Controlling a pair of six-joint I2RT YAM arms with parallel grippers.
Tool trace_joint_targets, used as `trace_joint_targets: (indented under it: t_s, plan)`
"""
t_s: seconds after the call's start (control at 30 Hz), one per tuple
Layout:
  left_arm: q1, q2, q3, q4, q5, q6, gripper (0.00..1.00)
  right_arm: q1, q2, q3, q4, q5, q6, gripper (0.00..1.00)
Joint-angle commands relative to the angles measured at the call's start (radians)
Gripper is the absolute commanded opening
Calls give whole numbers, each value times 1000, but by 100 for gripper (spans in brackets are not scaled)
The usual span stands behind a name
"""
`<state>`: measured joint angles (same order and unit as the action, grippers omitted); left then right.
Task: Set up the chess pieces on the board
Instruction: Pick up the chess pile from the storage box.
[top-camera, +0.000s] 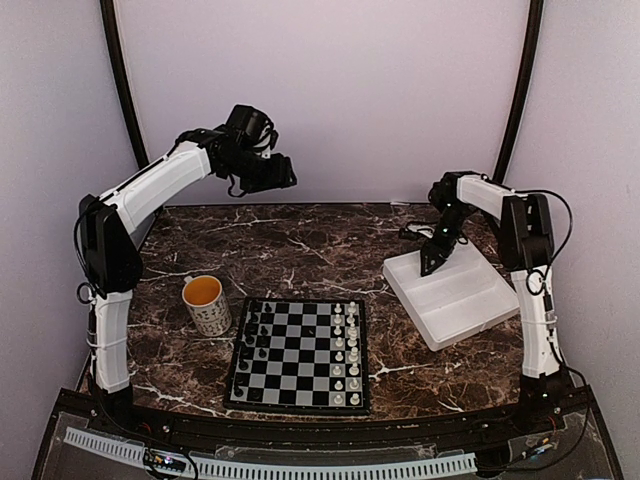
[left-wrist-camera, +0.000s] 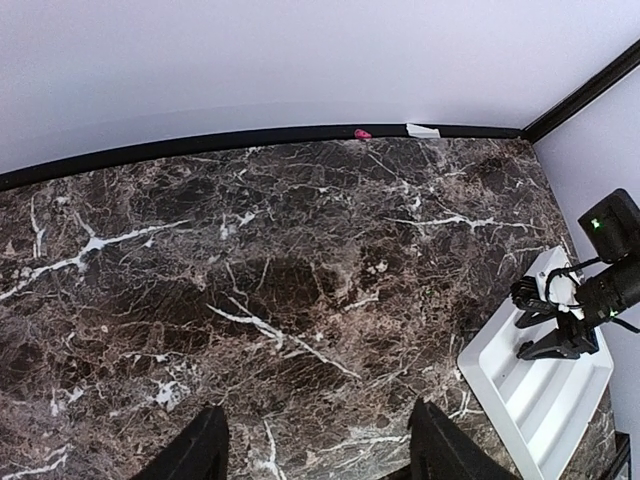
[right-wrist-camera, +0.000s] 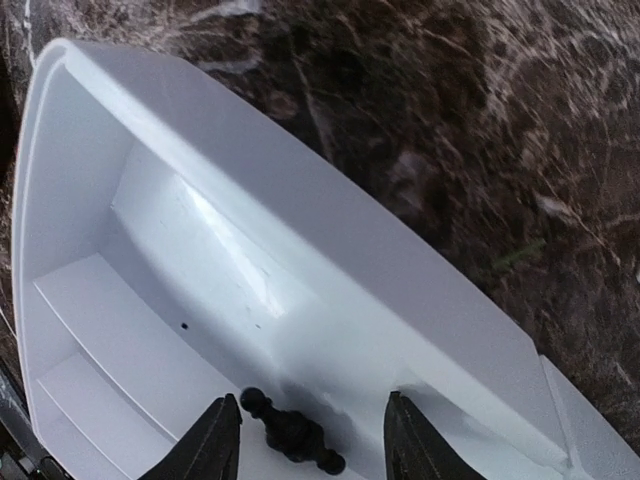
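Hovering my empty, spread-open right hand (right-wrist-camera: 310, 403) over the white tray (right-wrist-camera: 330, 260), I see a black chess piece (right-wrist-camera: 292, 432) lying sideways in it just beneath: probably light, hard, slippery, best pinched mid-stem.

Dark veined marble table (top-camera: 300, 245): flat square chessboard with black frame and grey-and-black checks (top-camera: 298, 353) at front centre, tiny black chess pieces (top-camera: 256, 335) along its left files, tiny white chess pieces (top-camera: 345, 345) along its right files. White patterned ceramic mug (top-camera: 207, 304) just beside the chessboard's far left corner; white rectangular plastic tray (top-camera: 465, 300) right of and behind the chessboard, apart from it. One lone black piece (right-wrist-camera: 292, 432) lying on its side in the tray's far-left end, between the spread fingers of the right gripper (right-wrist-camera: 310, 400), touching neither.
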<state>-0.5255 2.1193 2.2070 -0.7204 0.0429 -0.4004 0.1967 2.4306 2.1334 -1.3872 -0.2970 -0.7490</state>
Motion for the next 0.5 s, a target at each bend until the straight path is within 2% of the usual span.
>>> trace_joint_targets:
  t_s: [0.0, 0.23, 0.47]
  plan:
    - [11, -2, 46, -16, 48, 6, 64, 40, 27, -16, -28, -39, -13, 50]
    - [29, 1, 46, -16, 69, 4, 64, 105, -22, -21, -29, -89, -95, 45]
    - [38, 2, 42, -19, 84, 17, 63, 162, -137, -186, -28, -56, -288, 44]
